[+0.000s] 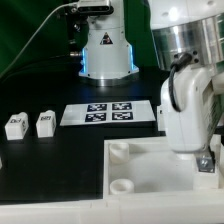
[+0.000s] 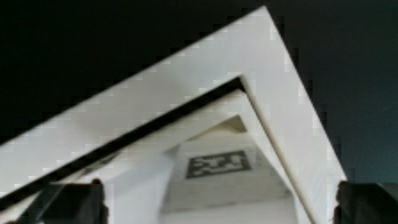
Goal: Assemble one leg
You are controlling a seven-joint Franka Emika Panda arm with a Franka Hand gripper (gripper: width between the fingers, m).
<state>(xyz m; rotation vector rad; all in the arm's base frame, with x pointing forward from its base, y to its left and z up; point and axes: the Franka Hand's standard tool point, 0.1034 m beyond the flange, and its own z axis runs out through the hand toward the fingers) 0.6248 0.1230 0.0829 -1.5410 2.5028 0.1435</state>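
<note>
Two legs, small white posts with black-and-white tags, stand on the black table at the exterior view's left: one [image 1: 15, 125] and one [image 1: 44, 123]. The large white panel [image 1: 150, 200] with round corner sockets [image 1: 120, 151] lies at the front. My gripper [image 1: 205, 162] hangs low over the panel's right part. In the wrist view its dark fingers [image 2: 71, 206] stand far apart at the frame's edges, open. Between them is a white surface carrying a tag [image 2: 219, 163], under a white corner [image 2: 249, 60]. I cannot tell whether that tagged piece is a leg.
The marker board [image 1: 108, 113] lies behind the panel in the middle. The arm's base with a blue light [image 1: 105, 55] stands at the back. A cable runs at the back left.
</note>
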